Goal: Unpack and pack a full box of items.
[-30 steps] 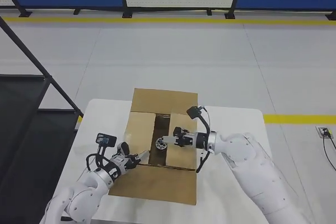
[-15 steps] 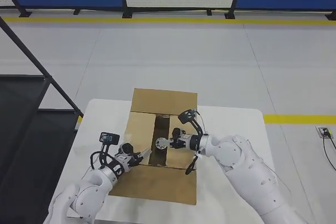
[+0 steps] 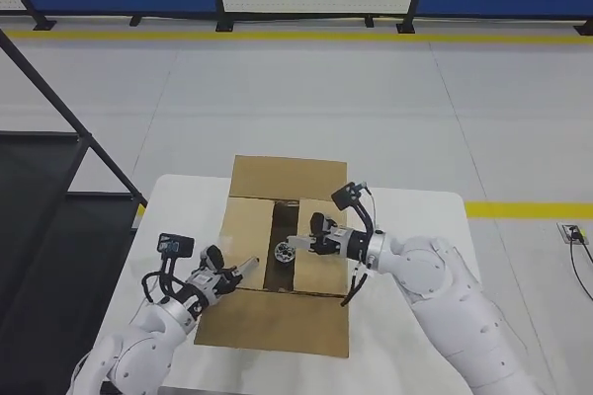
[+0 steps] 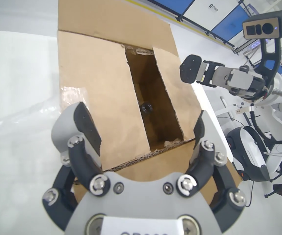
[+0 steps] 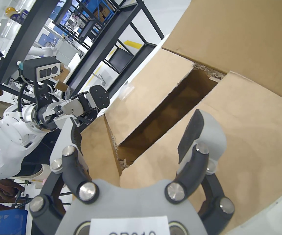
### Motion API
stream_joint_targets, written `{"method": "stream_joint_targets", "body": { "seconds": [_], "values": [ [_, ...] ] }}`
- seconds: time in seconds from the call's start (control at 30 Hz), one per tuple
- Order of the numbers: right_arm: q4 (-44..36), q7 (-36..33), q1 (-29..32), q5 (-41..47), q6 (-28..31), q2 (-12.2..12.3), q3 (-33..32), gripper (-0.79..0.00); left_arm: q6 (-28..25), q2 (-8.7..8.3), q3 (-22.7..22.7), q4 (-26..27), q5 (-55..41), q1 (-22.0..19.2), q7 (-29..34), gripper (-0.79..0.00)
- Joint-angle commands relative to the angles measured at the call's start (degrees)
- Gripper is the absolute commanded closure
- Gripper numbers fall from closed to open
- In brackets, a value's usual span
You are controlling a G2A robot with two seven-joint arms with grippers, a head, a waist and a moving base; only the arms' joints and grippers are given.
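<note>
A brown cardboard box lies on the white table. Its two inner flaps are folded in, leaving a narrow dark gap down the middle. A small round dark item rests inside the gap, and it also shows from above as the round item. My left gripper hangs open over the near left flap, nothing between its fingers. My right gripper stands open above the right flap beside the gap, holding nothing.
The box's outer flaps lie spread flat at the far and near ends. A black metal rack stands left of the table. Bare table surface lies on both sides of the box.
My right gripper pushed left over the gap, then drew back to the right flap. My left gripper pulled slightly back and left. The round item stayed put.
</note>
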State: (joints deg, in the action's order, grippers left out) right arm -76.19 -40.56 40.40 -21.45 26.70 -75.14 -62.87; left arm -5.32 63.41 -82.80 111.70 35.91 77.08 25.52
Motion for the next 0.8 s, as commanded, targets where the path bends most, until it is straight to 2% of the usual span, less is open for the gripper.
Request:
{"method": "stream_joint_targets", "body": {
  "seconds": [0.0, 0.13, 0.27, 0.33, 0.57, 0.67, 0.77],
  "values": [
    [-2.8, -1.0, 1.4, -1.2, 0.4, 0.6, -1.7, -0.785, -0.9, -0.19, -2.2, 1.9, -0.6, 1.8, -0.5, -0.785],
    [-4.1, -1.7, 2.1, -2.2, 0.5, 0.9, -2.4, -0.785, -4.8, -0.79, -9.1, 5.3, -3.1, 7.4, -0.5, -0.785],
    [-4.1, -1.7, 2.1, -2.2, 0.5, 0.9, -2.4, -0.785, -11.6, -1.42, -18.1, 5.6, -8.5, 14.0, 1.3, -0.785],
    [-4.1, -1.7, 2.1, -2.2, 0.5, 0.9, -2.4, -0.785, -13.8, -1.88, -23.0, 5.9, -4.9, 17.4, 3.8, -0.785],
    [-3.6, 0.0, 2.0, -2.0, -0.5, 0.8, -2.1, -0.785, -13.8, -1.88, -23.0, 5.9, -4.9, 17.4, 3.8, -0.785],
    [0.4, 3.6, -0.8, 0.8, -2.9, 0.1, -1.5, -0.785, -13.7, -1.89, -22.8, 5.9, -4.2, 17.4, 3.8, -0.785],
    [7.2, 8.7, -5.6, -0.5, -6.5, -0.7, -0.6, -0.785, -11.8, -1.84, -20.8, 4.7, -1.7, 16.8, 3.8, -0.785]
  ]
}}
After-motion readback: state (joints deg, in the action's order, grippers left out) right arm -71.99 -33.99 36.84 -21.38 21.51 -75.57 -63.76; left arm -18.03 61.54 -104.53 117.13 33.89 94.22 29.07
